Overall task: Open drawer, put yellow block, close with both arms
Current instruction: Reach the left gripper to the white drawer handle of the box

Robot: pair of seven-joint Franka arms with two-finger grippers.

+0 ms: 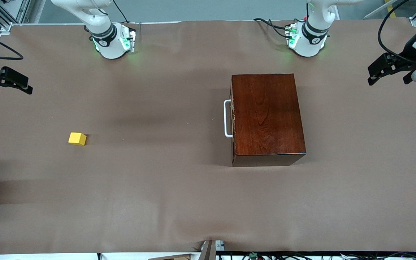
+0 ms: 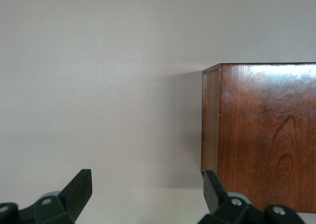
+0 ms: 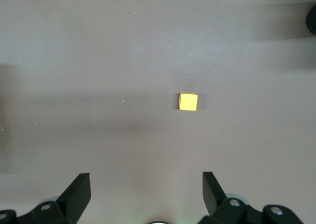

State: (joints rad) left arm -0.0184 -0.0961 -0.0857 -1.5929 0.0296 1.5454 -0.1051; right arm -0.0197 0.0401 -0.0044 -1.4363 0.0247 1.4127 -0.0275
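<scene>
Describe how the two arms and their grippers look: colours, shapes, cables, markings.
Both arms are white and rounded, each with a black band above the base carrying a small white mark. The right arm's base and the left arm's base glow green, with black cables running to them. The right gripper and left gripper are black, each with two angular, wedge-tipped fingers.

Box toward the left arm's end, drawer shut inside, block well apart toward the right arm's end
</scene>
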